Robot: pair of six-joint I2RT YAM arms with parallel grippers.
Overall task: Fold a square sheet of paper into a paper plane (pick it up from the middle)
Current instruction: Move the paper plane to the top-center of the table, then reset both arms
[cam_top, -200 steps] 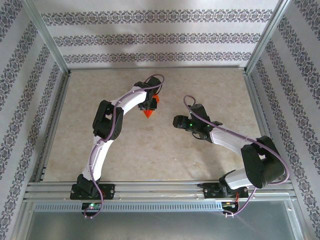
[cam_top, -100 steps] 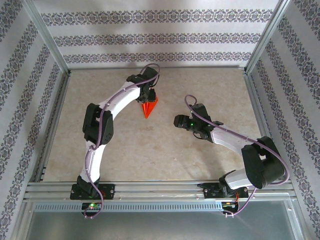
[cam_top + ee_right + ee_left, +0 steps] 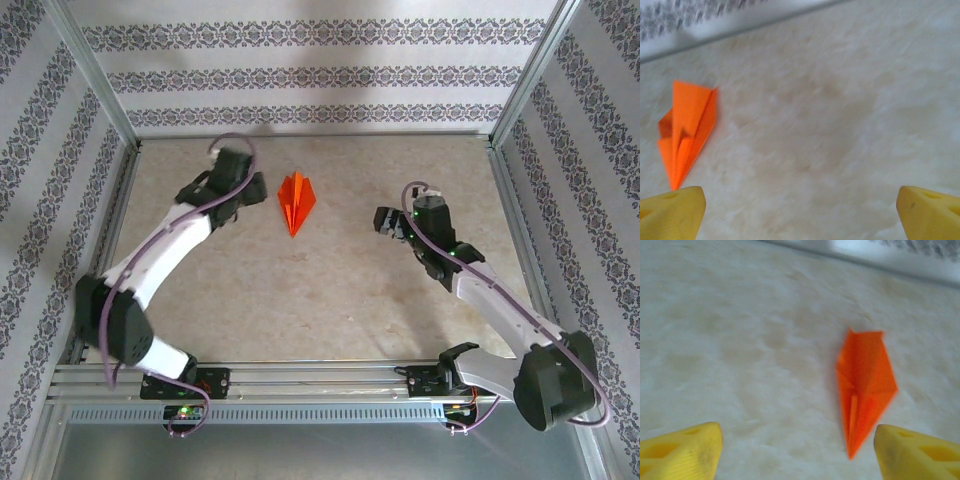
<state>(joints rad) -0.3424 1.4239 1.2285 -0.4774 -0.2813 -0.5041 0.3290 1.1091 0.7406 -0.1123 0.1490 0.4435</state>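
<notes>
Paper plane [image 3: 296, 201]: small bright orange-red folded paper dart, lying flat on the mottled beige tabletop [image 3: 340, 300] toward the far wall, its nose pointing back at the arm bases.
Placement: between the two grippers, touching neither.
Left gripper [image 3: 250, 188]: near the dart's left side, yellow fingers [image 3: 685, 450] spread wide, nothing held.
Right gripper [image 3: 386, 222]: farther off on the dart's right, yellow fingers [image 3: 672, 207] spread wide, nothing held.

I count one orange paper plane [image 3: 296, 201], one table [image 3: 330, 310], two arms, left arm [image 3: 165, 245] and right arm [image 3: 495, 300], and two grippers, left gripper [image 3: 800, 450] and right gripper [image 3: 800, 210].
</notes>
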